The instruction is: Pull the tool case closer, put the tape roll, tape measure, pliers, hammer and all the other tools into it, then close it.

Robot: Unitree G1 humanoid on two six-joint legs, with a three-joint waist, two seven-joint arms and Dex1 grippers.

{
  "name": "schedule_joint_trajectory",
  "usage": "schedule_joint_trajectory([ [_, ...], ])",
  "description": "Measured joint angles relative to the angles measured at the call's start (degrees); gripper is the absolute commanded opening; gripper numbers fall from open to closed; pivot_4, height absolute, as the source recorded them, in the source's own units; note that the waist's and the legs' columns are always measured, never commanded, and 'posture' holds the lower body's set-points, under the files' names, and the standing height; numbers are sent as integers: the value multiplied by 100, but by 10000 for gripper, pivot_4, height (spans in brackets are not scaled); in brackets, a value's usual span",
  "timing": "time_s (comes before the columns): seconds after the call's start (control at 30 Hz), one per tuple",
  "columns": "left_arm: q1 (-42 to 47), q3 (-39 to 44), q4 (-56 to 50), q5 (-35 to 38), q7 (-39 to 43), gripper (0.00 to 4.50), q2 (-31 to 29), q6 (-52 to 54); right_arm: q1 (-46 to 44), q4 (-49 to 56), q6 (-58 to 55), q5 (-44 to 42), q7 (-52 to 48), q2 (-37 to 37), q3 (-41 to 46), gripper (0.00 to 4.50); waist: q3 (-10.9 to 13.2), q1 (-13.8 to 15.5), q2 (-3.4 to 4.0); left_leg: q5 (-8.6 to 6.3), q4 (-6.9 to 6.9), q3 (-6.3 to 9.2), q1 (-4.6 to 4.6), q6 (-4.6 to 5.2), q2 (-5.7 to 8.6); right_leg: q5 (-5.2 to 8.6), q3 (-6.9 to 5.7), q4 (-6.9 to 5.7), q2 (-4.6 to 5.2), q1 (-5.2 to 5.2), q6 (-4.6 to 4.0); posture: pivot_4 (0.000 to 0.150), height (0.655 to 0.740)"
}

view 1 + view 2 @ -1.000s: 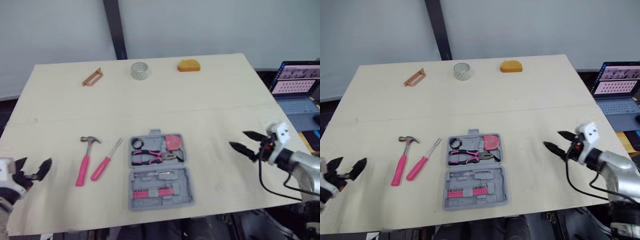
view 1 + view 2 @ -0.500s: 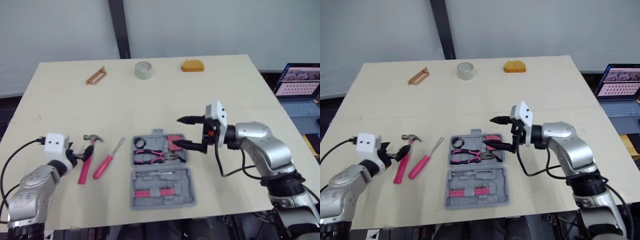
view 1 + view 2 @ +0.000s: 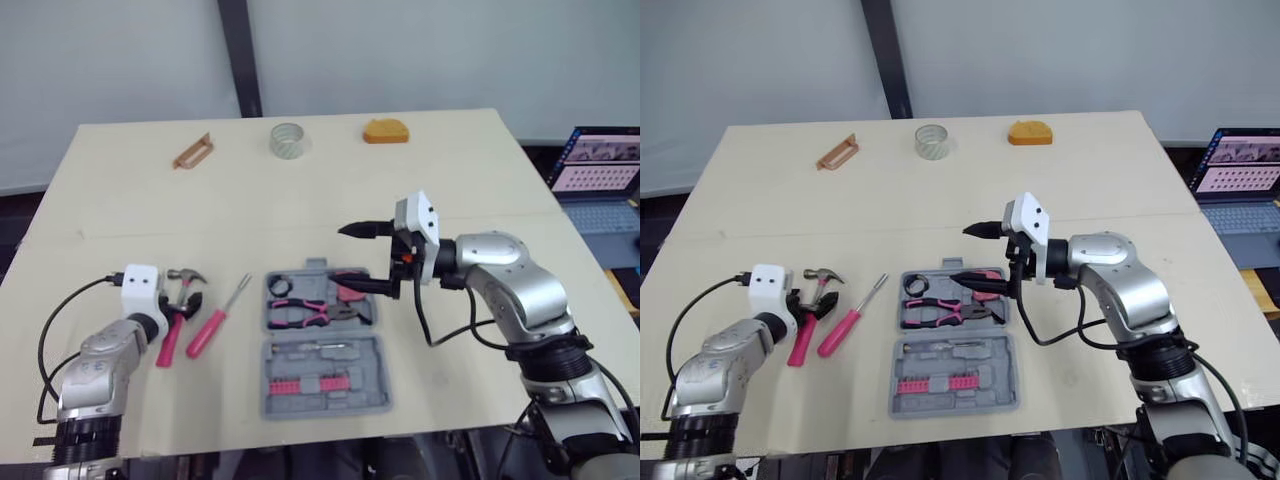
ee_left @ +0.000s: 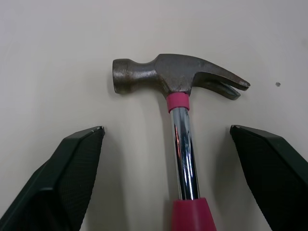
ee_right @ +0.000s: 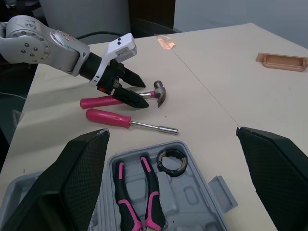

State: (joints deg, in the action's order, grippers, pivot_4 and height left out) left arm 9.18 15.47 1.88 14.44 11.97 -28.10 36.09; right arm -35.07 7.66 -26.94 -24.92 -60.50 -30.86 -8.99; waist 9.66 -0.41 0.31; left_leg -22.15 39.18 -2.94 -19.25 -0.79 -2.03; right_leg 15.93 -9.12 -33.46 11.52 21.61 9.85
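Steel-shafted hammer (image 4: 182, 120) is lying on the counter (image 3: 450, 180), left of the open tool case (image 3: 350, 403), with the left gripper (image 3: 184, 304) straddling it.
Left fingers (image 4: 72, 168) are standing wide, one on each side of the bare shaft just below the head; for a sound grasp they are probably needing to come down level and close squarely across the shaft, keeping clear of the screwdriver (image 3: 212, 325) lying just to the right. The right gripper (image 3: 346, 259) is hovering over the case's far right corner, its fingers (image 5: 67, 183) also spread wide and holding nothing. The right gripper is partly covering the pink item in that corner of the case. The left wrist view is cutting off the hammer's pink grip.
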Motion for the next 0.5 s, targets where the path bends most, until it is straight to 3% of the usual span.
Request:
schedule_joint_trajectory([
  [0.1, 123, -68, 144, -113, 8, 22135, 19, -107, 0, 2, -58, 18, 0, 0, 0, 45000, 0, 37, 0, 1, 2, 1, 0, -2, 0, 0, 0, -2, 0, -1, 0, 1500, 7400],
  [0.5, 376, -154, 446, -315, 9, 22135, 244, -381, 33, 100, -179, 22, 7, -5, 1, 45000, 0, 75, 0, 2, 6, 2, 0, -2, 1, 0, 0, -5, 1, -3, 0, 1500, 7400],
])
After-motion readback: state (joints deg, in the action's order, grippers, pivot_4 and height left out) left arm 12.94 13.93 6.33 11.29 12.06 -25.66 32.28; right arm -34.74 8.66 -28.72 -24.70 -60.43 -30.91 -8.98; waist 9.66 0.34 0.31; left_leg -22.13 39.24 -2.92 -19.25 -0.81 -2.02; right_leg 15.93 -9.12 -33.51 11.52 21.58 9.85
